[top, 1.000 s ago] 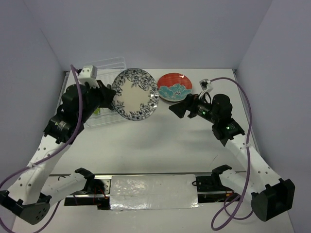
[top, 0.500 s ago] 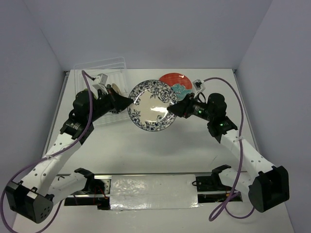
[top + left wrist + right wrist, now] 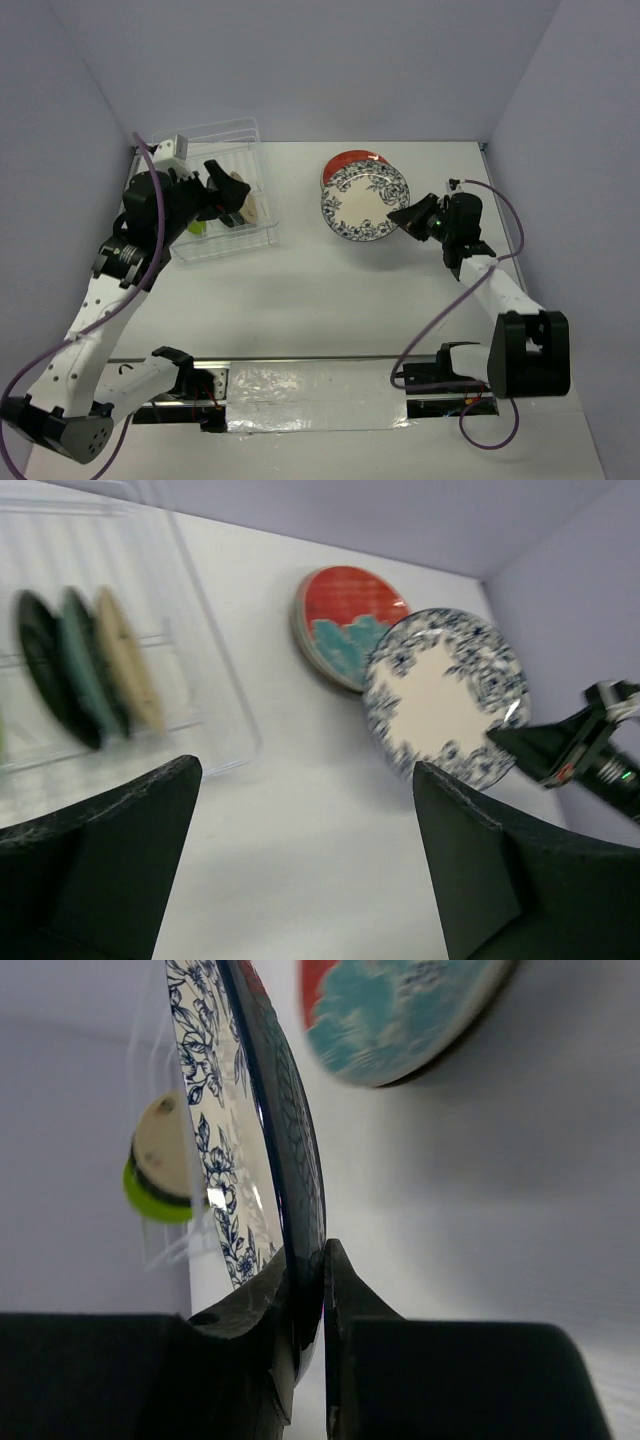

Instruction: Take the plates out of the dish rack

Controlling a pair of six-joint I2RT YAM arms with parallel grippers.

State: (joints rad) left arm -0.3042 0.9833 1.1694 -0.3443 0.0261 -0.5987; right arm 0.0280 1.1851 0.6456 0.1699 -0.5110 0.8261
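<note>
The clear dish rack (image 3: 222, 180) stands at the back left and holds upright plates: a dark one (image 3: 42, 680), a teal one (image 3: 88, 675) and a tan one (image 3: 128, 670). A lime green plate (image 3: 197, 227) shows at the rack's near side. My left gripper (image 3: 228, 196) hovers over the rack's right side, open and empty (image 3: 305, 865). My right gripper (image 3: 405, 217) is shut on the right rim of the white plate with the dark blue rim (image 3: 364, 202). That plate tilts over the red and teal plate (image 3: 343, 163), which lies on the table.
The rack's near right corner (image 3: 272, 238) lies close to the left gripper. Purple walls close in the table at the back and on both sides. The right arm's cable (image 3: 500, 215) loops beside its wrist.
The left gripper let go of the blue-rimmed plate and drew back to the rack. The right gripper closed on its rim and carried it right, over the red plate.
</note>
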